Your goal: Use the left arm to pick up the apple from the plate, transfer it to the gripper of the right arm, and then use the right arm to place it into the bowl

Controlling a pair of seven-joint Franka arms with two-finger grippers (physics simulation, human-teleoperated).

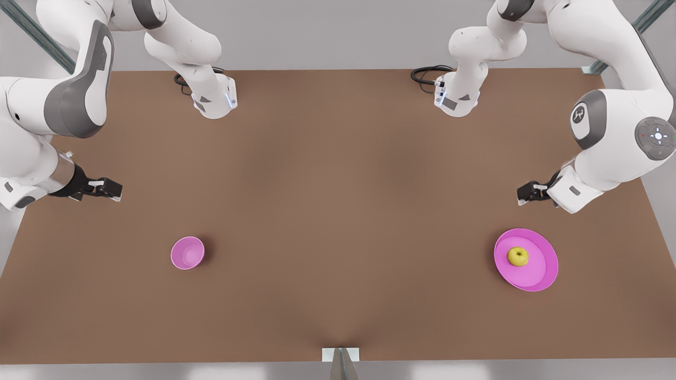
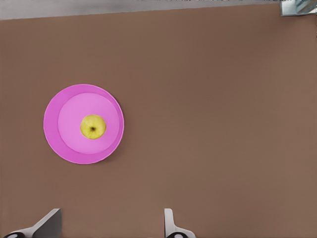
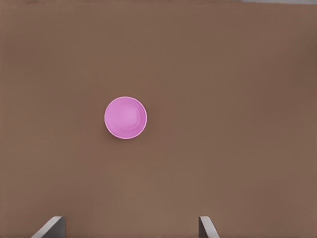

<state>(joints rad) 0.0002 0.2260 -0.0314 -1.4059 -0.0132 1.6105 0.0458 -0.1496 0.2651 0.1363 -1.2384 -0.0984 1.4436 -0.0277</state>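
Left gripper [image 1: 528, 192] hangs above the desk [image 1: 338, 184] on the front view's right, near the plate [image 1: 544, 274] but apart from it — fingers [image 2: 169, 220] spread wide, nothing between them. Apple [image 1: 518, 256] sits on the plate, approx. at its middle, stem dimple up; in the left wrist view the plate [image 2: 54, 134] and apple [image 2: 93, 126] lie well off from the fingertips. Right gripper [image 1: 108, 189] hangs over the desk on the front view's left, also released, w/ fingers [image 3: 205, 227] parted and empty. Bowl [image 1: 187, 253] stands upright on the desk near that gripper, well apart from the plate — seen from the right wrist, the bowl [image 3: 126, 117] is empty.
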